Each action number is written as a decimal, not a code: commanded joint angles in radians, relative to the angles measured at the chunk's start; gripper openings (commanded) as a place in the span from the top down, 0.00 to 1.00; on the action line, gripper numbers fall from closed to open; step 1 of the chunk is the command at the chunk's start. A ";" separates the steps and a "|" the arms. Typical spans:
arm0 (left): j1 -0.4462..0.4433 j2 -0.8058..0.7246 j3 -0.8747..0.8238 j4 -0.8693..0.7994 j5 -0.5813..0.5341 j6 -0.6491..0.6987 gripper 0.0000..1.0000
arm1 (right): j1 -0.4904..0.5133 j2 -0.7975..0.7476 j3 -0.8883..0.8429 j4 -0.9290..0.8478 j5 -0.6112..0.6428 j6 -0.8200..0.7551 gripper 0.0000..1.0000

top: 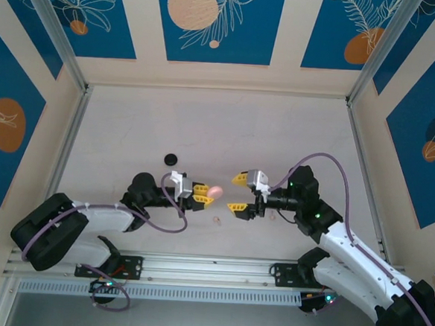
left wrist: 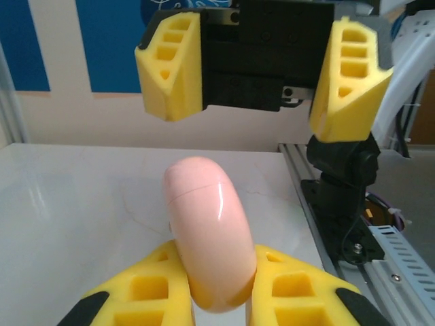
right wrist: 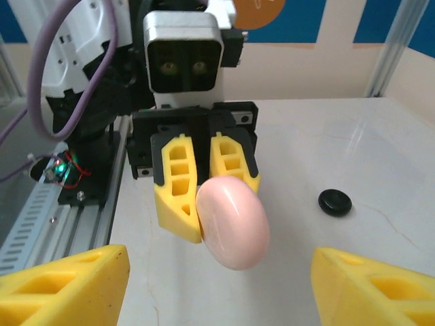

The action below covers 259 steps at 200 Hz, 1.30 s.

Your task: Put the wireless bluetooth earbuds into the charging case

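Pink and glossy, the charging case [top: 215, 190] hangs mid-table in the view from above, pinched by the left gripper [top: 206, 193]. The right gripper [top: 238, 193] faces it, spread, just apart. 2 tiny pale earbuds lie on the table [top: 205, 125] just nearer, and a black disc [top: 171, 159] rests farther left. In the left wrist view the case's lid seam looks closed. In the right wrist view the foam fingers clamp only 1 end. The risk, I judge, is that the smooth rounded shell twists or squirts free when the lid is pried. No writing is readable.
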 commanded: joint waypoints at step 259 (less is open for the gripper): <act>0.006 0.000 0.023 -0.041 0.019 0.081 0.53 | -0.026 0.317 0.344 -0.510 -0.165 -0.415 0.89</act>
